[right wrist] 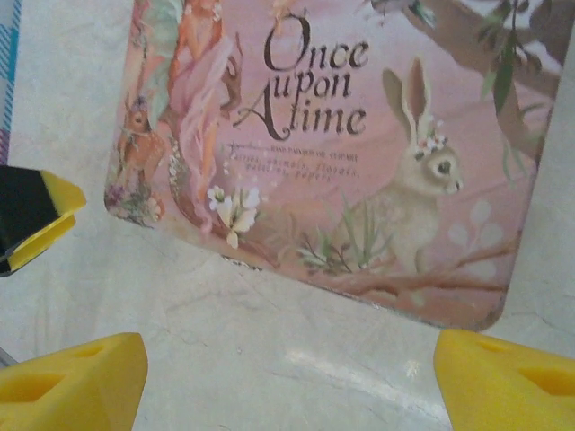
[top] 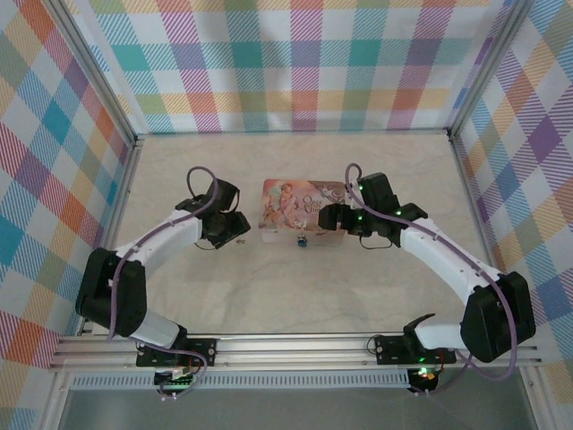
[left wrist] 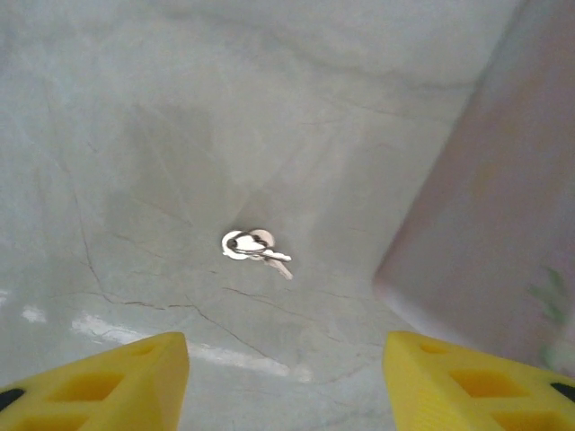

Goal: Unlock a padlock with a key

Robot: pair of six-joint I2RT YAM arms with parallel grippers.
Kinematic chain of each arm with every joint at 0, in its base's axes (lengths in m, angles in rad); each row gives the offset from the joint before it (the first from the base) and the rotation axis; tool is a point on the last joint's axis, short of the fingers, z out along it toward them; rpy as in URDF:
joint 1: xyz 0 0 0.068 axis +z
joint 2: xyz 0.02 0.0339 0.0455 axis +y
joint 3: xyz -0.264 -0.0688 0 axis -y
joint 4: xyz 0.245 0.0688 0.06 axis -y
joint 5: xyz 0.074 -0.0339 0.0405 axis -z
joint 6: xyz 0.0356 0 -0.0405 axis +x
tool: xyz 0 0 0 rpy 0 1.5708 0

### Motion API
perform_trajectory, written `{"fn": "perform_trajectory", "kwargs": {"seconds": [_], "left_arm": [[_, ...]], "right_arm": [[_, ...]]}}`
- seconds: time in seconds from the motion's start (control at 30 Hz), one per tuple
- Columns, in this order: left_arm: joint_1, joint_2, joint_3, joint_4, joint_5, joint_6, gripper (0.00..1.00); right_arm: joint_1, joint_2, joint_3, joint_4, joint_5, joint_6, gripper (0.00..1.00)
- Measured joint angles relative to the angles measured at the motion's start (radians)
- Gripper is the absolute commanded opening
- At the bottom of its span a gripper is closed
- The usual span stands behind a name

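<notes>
Pink tin (top: 303, 204) near key (left wrist: 256, 245) | padlock (top: 302, 240) before tin | left fingers (left wrist: 99, 382), right fingers (right wrist: 72, 382) wide, empty

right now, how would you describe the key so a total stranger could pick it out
Find the pink "Once upon a time" tin in the middle of the table. On the bare surface just left of it, by the open left hand, lies the key. It is tiny and silvery on a small ring, lying alone, unlike the blue padlock at the tin's near edge.
</notes>
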Motion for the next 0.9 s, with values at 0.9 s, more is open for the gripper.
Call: {"fn": "perform_trajectory", "kwargs": {"seconds": [0.9], "left_arm": [[-0.022, 0.257, 0.118, -0.021, -0.074, -0.258, 0.53]], "right_arm": [[0.042, -0.047, -0.056, -0.01, 0.049, 0.029, 0.82]]}}
